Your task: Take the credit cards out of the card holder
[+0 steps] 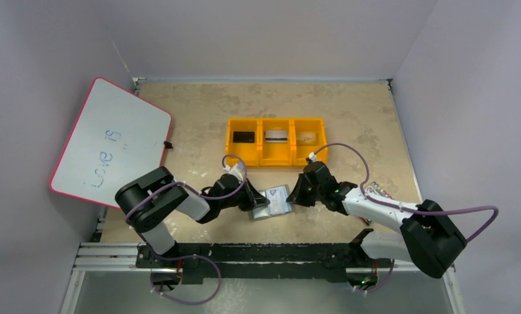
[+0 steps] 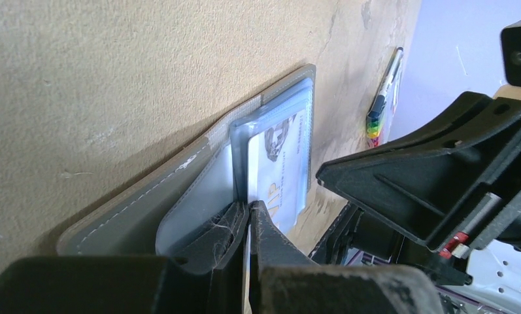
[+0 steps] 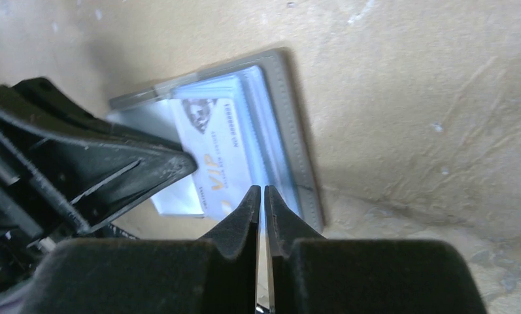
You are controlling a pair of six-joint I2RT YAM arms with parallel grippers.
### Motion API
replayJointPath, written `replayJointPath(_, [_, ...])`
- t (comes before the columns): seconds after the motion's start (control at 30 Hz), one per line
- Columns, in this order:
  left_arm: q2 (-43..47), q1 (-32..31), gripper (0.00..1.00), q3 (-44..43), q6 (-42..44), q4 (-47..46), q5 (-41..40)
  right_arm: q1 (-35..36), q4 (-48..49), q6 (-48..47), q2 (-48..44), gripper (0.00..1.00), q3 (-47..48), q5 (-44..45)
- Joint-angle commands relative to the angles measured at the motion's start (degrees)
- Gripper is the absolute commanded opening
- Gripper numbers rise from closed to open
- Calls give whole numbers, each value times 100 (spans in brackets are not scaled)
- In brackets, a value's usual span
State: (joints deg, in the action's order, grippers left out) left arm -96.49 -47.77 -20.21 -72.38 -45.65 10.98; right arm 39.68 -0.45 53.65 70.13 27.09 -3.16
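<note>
1. The holder (image 1: 277, 199) is laid open on the table (image 1: 199, 111), toward the 6 o'clock edge, between the two grippers.
2. The left gripper (image 2: 248, 212) is placed at the holder's 9 o'clock side. Its fingers are pressed together on a thin edge of the holder's clear pocket.
3. The right gripper (image 3: 262, 193) is placed at the holder's 3 o'clock side. Its fingers are all but pressed together, and a thin pale sliver is seen between them. Whether that sliver is a card or a pocket sleeve cannot be told.
4. A white VIP card (image 3: 218, 150) is seen inside one of the clear pockets, and no part of it is drawn clear of the holder.
5. The tray (image 1: 275, 162) is set at 12 o'clock from the holder, apart from it.
6. One card is held in each tray compartment: the black card (image 1: 244, 137) at 9 o'clock, the striped card (image 1: 276, 135) in the middle and the beige card (image 1: 304, 137) at 3 o'clock.
7. A whiteboard (image 1: 110, 140) marked "Love is" is propped at 10 o'clock.
8. Crayons (image 1: 377, 191) are seen at 3 o'clock, beyond the right arm.
</note>
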Motion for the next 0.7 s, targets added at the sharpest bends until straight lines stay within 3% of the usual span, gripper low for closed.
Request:
replayJointPath(0.0, [-12,4,0,22,441,950,25,-31,354,-444,-208,8,233,-621])
replayJointPath(0.1, [20,4,0,-47,494,1097,-28,-31,693,-521,-7,10,268,-870])
replayJointPath(0.3, [144,4,0,-48,527,1313,-118,-31,56,-560,871,2,535,-410])
replayJointPath(0.67, [336,4,0,-89,700,1864,-331,-31,138,-118,974,0,28,-187])
